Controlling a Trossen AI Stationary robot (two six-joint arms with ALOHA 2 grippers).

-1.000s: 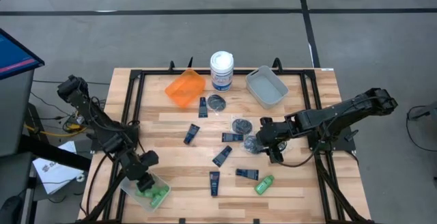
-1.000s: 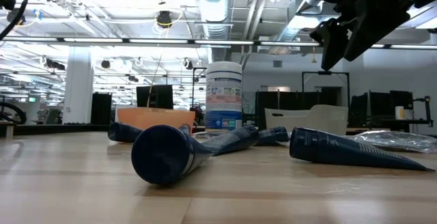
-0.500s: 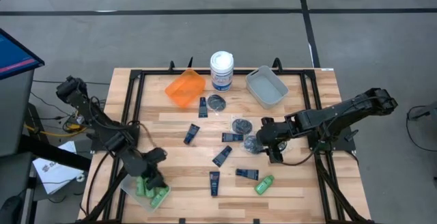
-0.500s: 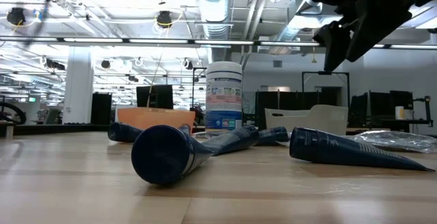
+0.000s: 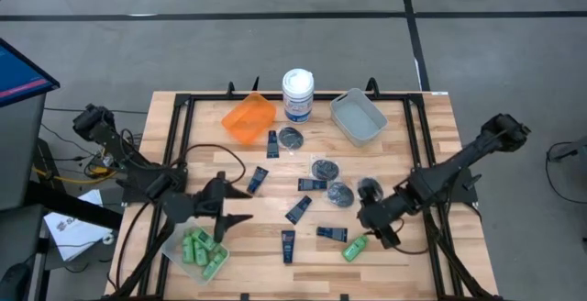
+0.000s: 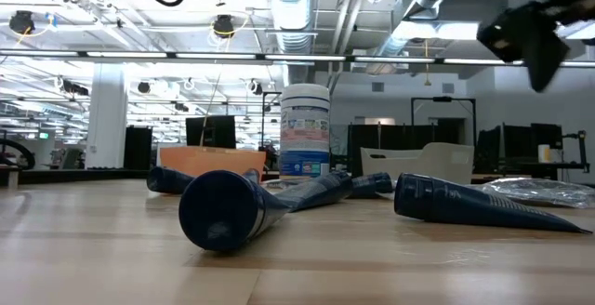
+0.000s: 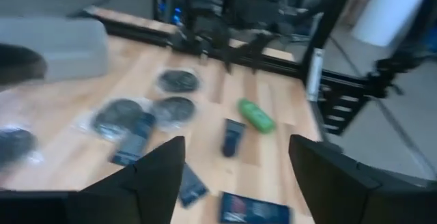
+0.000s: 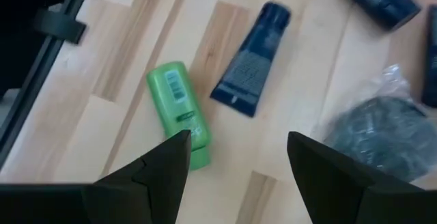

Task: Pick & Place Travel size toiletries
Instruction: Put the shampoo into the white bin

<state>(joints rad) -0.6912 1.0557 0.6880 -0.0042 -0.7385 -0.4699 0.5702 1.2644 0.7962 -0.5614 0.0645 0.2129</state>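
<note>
Hovering near table's (image 5: 229, 159) front-left corner, left gripper (image 5: 234, 218) w/ fingers spread, empty, beside clear bin (image 5: 174, 257) of green bottles (image 5: 204, 250). Navy tubes (image 5: 288, 244) mid-table. Right gripper (image 5: 383, 237) spread over lone green bottle (image 5: 355, 248) near front edge; pots (image 7: 179, 81) blurry.

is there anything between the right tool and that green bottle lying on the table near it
Nothing visible. The right tool hovers open just above the green bottle, with only bare table between them. The navy tube lies beside the bottle, apart from it.
</note>
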